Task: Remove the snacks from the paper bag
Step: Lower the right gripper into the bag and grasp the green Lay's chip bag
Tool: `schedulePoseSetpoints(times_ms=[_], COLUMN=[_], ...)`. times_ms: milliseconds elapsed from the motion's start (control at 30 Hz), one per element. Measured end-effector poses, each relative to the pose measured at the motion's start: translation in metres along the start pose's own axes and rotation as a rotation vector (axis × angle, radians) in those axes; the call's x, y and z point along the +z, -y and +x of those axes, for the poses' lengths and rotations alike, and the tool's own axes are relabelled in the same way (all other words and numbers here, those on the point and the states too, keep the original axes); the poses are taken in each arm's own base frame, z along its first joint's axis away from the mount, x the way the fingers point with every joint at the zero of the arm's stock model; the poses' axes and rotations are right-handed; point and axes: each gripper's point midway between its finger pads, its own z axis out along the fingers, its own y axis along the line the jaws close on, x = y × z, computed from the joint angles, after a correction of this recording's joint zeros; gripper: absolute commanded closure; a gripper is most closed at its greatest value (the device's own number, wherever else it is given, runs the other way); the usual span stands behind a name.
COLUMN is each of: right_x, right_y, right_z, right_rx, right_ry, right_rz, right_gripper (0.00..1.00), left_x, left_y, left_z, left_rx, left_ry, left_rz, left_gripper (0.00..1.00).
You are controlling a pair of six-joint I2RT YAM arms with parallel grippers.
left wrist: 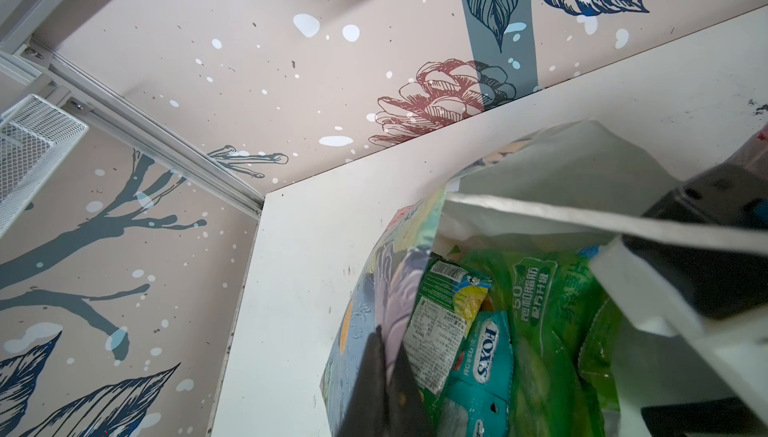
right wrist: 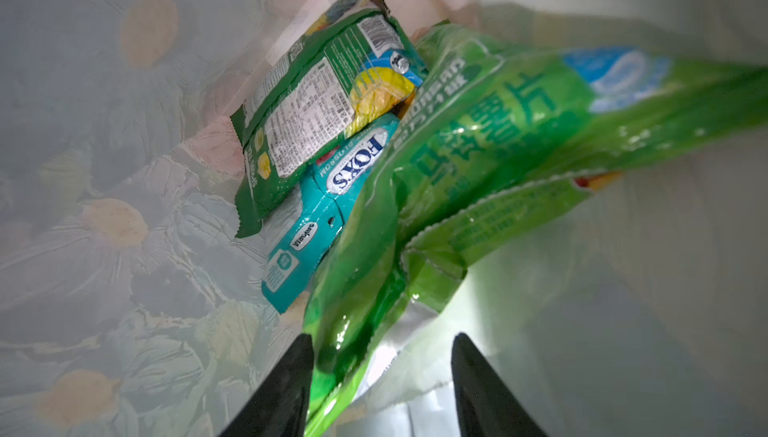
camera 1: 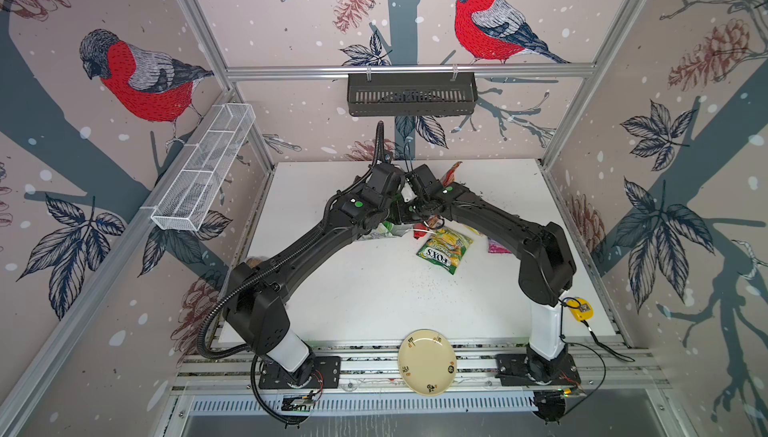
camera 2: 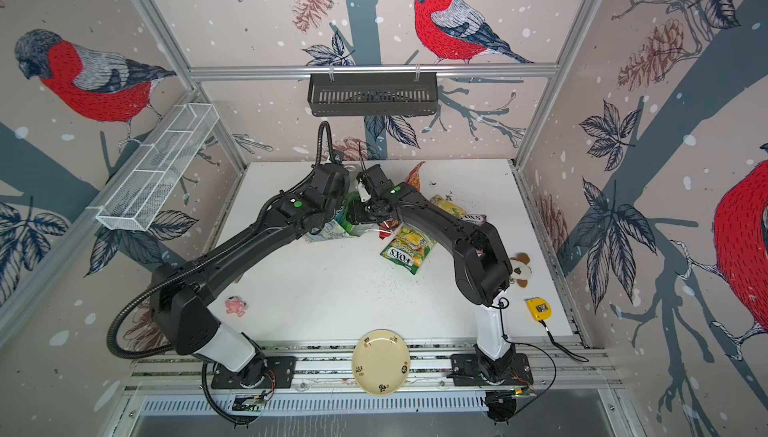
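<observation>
Green and teal packets are lying inside the bag [left wrist: 386, 273], which is standing at the far middle of the desk [camera 1: 374, 289], mostly hidden beneath both wrists in both top views; its mouth is gaping, showing the white inside. The left pincer [left wrist: 384, 356] is pinching the bag's floral wall at the rim, its jaws closed tight on the paper; the right pincer [right wrist: 382, 337] is reaching down inside the bag, its jaws standing apart and gripping nothing. A big green packet [right wrist: 498, 123] is lying crumpled between the right pincer's fingers, its edge right against one of them; deeper in the bag a teal FOX'S packet [right wrist: 324, 214] is lying beside it; a darker green packet [right wrist: 316, 115] is resting label side up against the teal one.

Four more packets are sitting out on the desk, right of the bag: a green FOX'S packet [camera 1: 442, 250] is lying nearest the middle; a yellow packet [camera 2: 446, 206] and a purple packet [camera 2: 473, 219] are lying partly hidden under the right arm; a red packet [camera 2: 415, 175] is sticking up at the far side, just behind the right wrist.

A plate [camera 1: 426, 362] is sitting at the near edge, between the two arm bases; a tape measure [camera 2: 539, 309] is lying at the near right; a plush toy [camera 2: 521, 268] is lying right of the right arm; a pink toy [camera 2: 237, 305] is lying at the near left.
</observation>
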Motion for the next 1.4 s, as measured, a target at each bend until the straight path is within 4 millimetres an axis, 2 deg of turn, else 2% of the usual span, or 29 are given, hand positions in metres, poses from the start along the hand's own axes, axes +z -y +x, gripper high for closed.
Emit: schedulePoseSetpoints(times_ms=[333, 500, 733, 1000, 1200, 1400], right_x=[0.014, 0.021, 0.032, 0.031, 0.024, 0.006], right_y=[0.000, 0.003, 0.011, 0.017, 0.018, 0.011], right_z=[-0.006, -0.010, -0.007, -0.008, -0.013, -0.020], right_rx=[0.009, 0.009, 0.018, 0.027, 0.030, 0.025], right_ry=[0.000, 0.001, -0.021, -0.021, 0.000, 0.045], right_rz=[0.008, 0.023, 0.049, 0.062, 0.055, 0.017], right_gripper=[0.41, 0.45, 0.59, 0.75, 0.91, 0.98], left_x=[-0.001, -0.001, -0.001, -0.001, -0.003, 0.002], left_y=[0.003, 0.003, 0.003, 0.003, 0.001, -0.003], left_z=[-0.002, -0.002, -0.005, -0.005, -0.001, 0.004], left_rx=[-0.001, 0.015, 0.019, 0.029, 0.034, 0.028], left_ry=[0.003, 0.005, 0.010, 0.011, 0.012, 0.007], left_rz=[0.018, 0.022, 0.026, 0.025, 0.024, 0.008], left_gripper=[1.00, 1.00, 1.00, 1.00, 1.00, 1.00])
